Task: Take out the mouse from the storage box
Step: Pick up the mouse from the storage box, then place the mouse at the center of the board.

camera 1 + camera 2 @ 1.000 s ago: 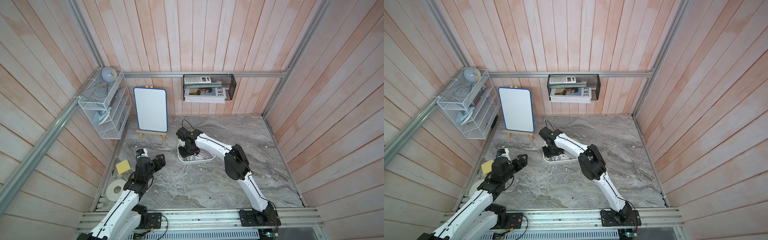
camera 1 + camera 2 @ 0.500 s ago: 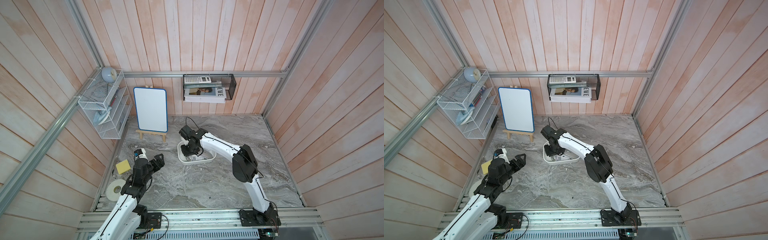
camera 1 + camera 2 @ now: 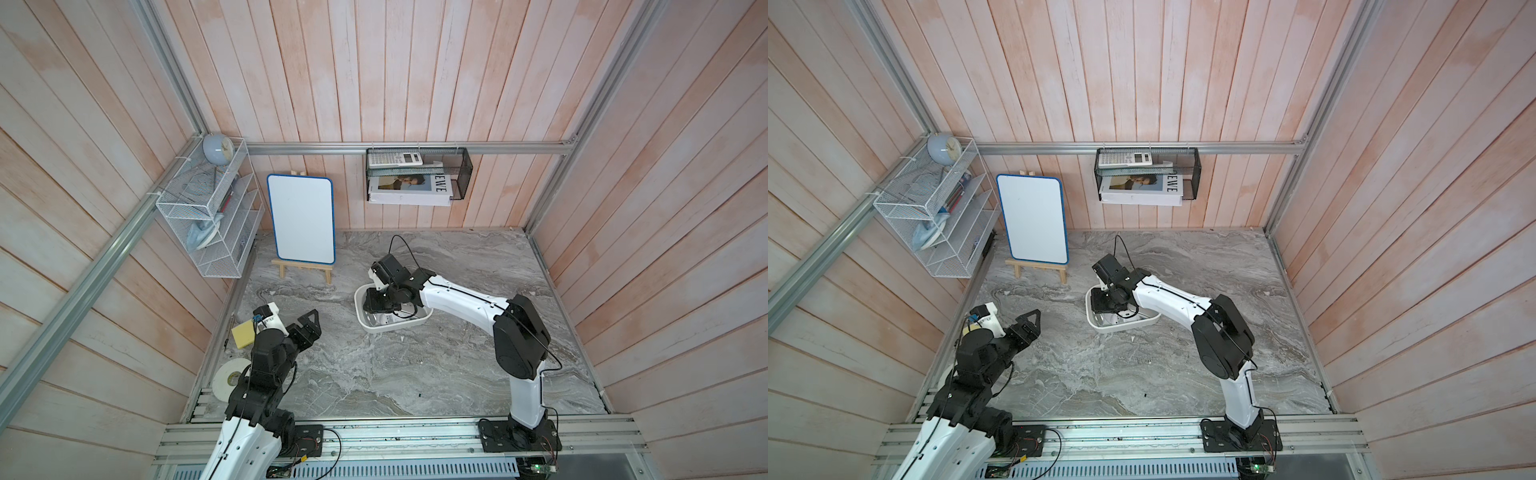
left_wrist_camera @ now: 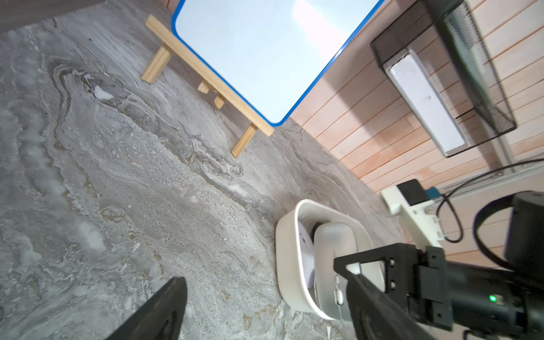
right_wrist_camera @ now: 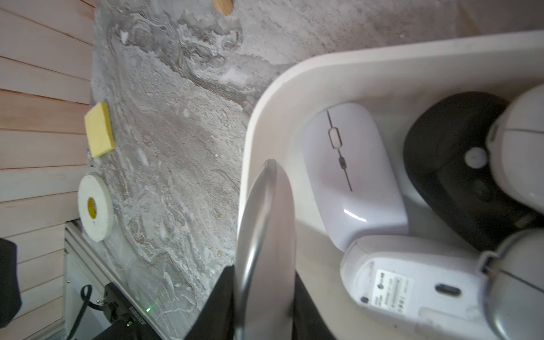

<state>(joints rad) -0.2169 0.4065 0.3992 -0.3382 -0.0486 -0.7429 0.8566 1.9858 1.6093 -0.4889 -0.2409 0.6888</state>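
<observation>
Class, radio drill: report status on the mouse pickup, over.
Left gripper open, above the table. Right gripper shut on silver mouse, not yet clear of the storage box. White mouse and black mouse lie close beside it.

Bright, even light keeps both top views sharp, the box (image 3: 376,327) partly shaded; wrist views bend at edges, with glare on the whiteboard (image 4: 259,50).

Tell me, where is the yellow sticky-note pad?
In a top view, the yellow sticky-note pad lies on the table at its left edge, just beyond the white tape roll.
</observation>
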